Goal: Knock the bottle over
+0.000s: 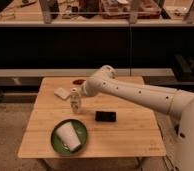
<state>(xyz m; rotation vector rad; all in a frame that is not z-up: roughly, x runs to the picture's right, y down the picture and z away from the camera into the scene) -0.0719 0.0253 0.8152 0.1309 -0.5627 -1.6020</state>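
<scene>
The bottle [76, 102], small and clear with a white cap, stands upright on the wooden table [135, 135], left of the middle. My gripper [84, 91] sits at the end of the white arm that reaches in from the right. It is partly open, right beside the bottle's top on its right side. I cannot tell whether it touches the bottle.
A white paper cup [69, 136] lies on a green plate [57, 142] at the front left. A black flat object [105, 116] lies in the middle. A white packet [62, 92] and a dark red item [79, 81] are at the back left. A dark counter runs behind.
</scene>
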